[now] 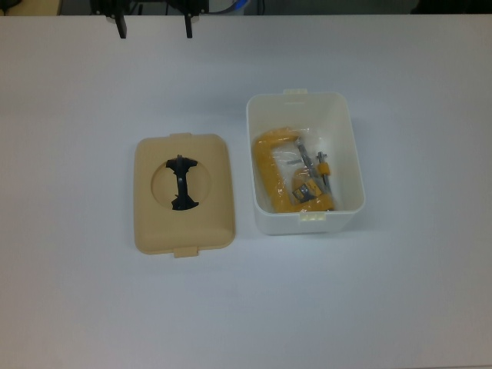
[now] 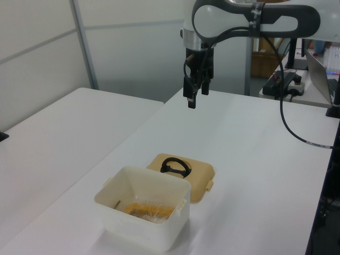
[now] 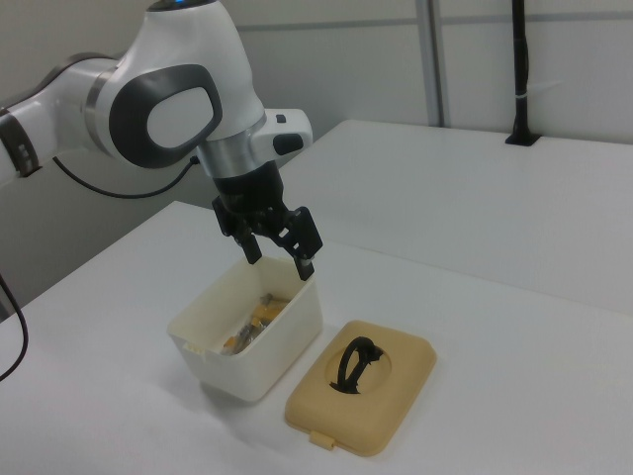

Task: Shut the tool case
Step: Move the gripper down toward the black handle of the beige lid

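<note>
A white table (image 1: 400,292) carries 2 things, both below the raised gripper (image 3: 280,253): an open white box (image 1: 343,138) and, just beside it, its tan lid (image 1: 150,223) lying flat.

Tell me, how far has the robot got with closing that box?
Hardly started. Nothing looks done: the tan lid lies flat on the table, beside the open white box, with a gap between them. The yellow tool sits inside the box. Nothing is in hand: the gripper hangs in the air with open, empty fingers. Left to do: pick up the lid and fit it on the box.
</note>
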Available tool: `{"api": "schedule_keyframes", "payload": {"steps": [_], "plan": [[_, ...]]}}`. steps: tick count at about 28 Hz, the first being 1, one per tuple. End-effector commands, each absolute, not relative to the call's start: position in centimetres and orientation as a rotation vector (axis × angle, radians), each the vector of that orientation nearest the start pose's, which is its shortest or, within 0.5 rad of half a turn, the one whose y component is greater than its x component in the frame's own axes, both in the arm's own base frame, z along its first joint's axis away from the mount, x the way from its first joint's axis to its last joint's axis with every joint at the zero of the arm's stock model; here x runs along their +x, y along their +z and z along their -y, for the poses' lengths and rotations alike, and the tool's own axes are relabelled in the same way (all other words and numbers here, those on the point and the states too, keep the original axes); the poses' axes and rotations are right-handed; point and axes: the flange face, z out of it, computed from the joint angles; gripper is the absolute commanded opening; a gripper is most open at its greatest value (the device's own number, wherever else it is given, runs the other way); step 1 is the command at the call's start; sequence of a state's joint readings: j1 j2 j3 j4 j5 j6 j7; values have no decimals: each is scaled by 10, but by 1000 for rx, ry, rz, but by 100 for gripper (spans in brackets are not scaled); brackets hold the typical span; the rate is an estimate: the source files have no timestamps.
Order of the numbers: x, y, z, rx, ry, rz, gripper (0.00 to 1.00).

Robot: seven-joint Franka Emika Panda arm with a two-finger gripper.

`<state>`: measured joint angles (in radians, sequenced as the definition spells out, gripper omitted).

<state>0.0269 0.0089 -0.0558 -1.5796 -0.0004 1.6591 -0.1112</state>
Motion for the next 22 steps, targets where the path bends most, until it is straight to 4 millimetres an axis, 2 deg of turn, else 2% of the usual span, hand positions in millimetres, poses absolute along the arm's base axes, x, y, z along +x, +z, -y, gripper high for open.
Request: {"api": "schedule_keyframes", "payload": {"steps": [1,8,15,20,22], "plan": [[572,604,14,-3127,-45,167,100],[581,588,11,-3125,-14,178,100],[599,567,11,-3130,-90,179,100],[617,541,11,-3134,-148,169,100],[625,522,11,-3135,-155,161,100]]}}
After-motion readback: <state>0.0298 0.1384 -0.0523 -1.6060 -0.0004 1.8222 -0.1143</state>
